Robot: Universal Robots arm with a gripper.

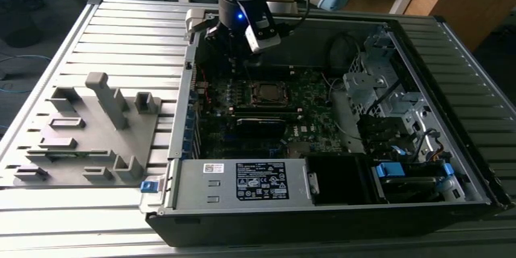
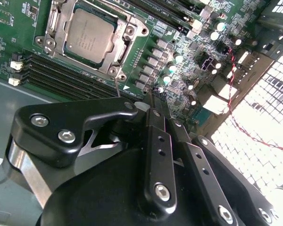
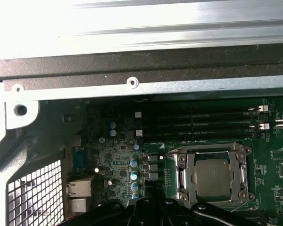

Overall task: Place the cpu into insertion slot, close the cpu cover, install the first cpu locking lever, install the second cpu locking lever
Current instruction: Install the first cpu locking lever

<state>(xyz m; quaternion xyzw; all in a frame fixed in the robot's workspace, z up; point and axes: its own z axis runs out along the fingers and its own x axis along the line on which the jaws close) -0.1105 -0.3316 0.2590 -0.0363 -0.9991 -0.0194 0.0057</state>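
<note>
table: slatted metal table (image 1: pixel 121 28); the open computer case (image 1: pixel 322 225) lies flat on it toward the exterior view's right edge.
board: the green motherboard (image 1: pixel 315 101) fills the case floor, with long black memory slots (image 2: pixel 61 77) along both sides of the socket.
end effector: the gripper (image 2: pixel 153 96) hangs over the board's far edge by the perforated rear wall. Its fingers look pressed together with nothing between them.
slot: the insertion slot (image 2: pixel 129 32) sits near the board's centre and is already filled.
cover: the cpu cover (image 2: pixel 115 49) looks folded down flat around the chip.
chip: the cpu (image 2: pixel 88 35) is seated in the slot, its silver top showing through the cover's window.
lever: a thin wire (image 2: pixel 116 87) stands at the socket corner nearest the fingertips; probably a locking lever, unlatched.
step: by my reading placing and cover are done, and the first lever is next.
next move needs: fine tip contact on that thin wire, pushing down and under its hook without scraping the board's capacitors.
relation: the cpu lies just beyond the fingertips, lower, apart and not touching.
</note>
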